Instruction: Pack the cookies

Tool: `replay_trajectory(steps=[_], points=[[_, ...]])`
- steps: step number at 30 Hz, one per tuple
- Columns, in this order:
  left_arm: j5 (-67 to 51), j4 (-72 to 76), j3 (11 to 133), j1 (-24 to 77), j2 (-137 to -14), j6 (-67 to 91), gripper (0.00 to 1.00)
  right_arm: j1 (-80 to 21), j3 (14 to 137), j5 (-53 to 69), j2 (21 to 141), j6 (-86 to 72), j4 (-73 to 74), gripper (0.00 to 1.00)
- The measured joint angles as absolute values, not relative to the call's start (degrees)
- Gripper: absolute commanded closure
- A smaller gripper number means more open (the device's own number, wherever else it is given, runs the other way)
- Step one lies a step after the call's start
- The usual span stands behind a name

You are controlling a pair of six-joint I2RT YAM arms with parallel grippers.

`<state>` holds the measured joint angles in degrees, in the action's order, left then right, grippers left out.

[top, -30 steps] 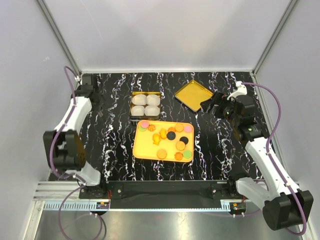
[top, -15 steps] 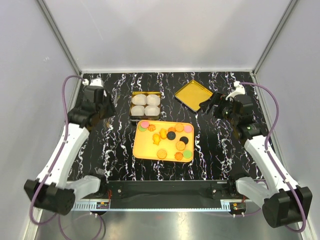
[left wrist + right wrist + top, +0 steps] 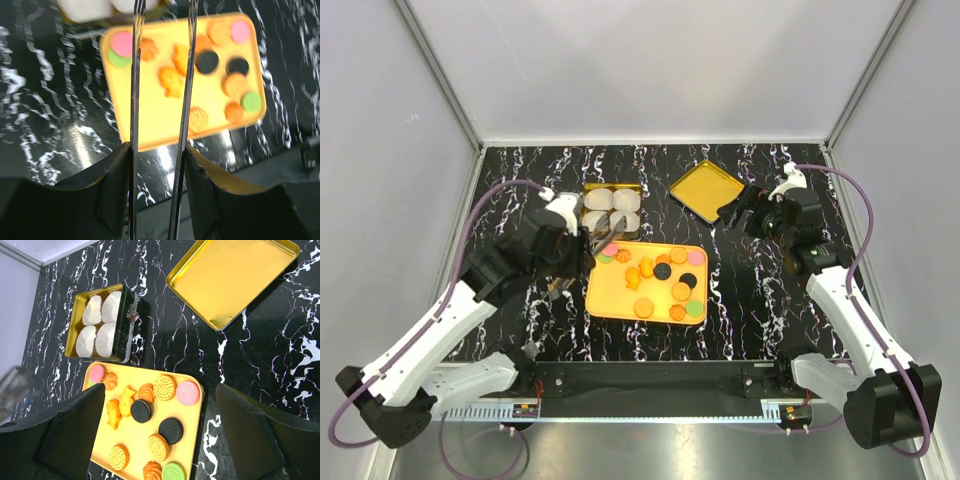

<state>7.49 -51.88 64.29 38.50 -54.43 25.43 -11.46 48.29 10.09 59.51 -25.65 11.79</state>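
Note:
The cookies [image 3: 660, 272], orange-tan, dark brown, pink and green, lie loose on a yellow tray [image 3: 610, 303]. They also show in the right wrist view [image 3: 141, 410] and the left wrist view [image 3: 206, 61]. My left gripper [image 3: 582, 248] hovers at the tray's back left corner. It is shut on a pair of thin metal tongs [image 3: 134, 100] whose two blades stand apart over the tray [image 3: 155, 117]. My right gripper [image 3: 740, 212] is open and empty, raised to the right of the tray [image 3: 135, 440], beside the gold lid.
A gold tin [image 3: 585, 187] holding four white paper cups [image 3: 612, 210] stands just behind the tray, also in the right wrist view [image 3: 72, 335]. Its flat gold lid [image 3: 705, 190] lies at the back right, also in the right wrist view [image 3: 235, 280]. The table is black marble.
My left arm has swung from the back left corner in over the tray's left end with the tongs. The right arm has barely moved.

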Motion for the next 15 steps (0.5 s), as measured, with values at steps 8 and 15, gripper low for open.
replay_trajectory(steps=[8, 15], points=[[7.9, -52.4, 60.4, 50.5, -58.1, 27.3, 0.52, -11.5, 48.3, 10.0, 60.7, -25.3, 11.8, 0.00], [8.9, -52.6, 56.6, 52.9, -58.3, 28.6, 0.51, -11.5, 48.3, 10.0, 60.7, -25.1, 11.8, 0.00]])
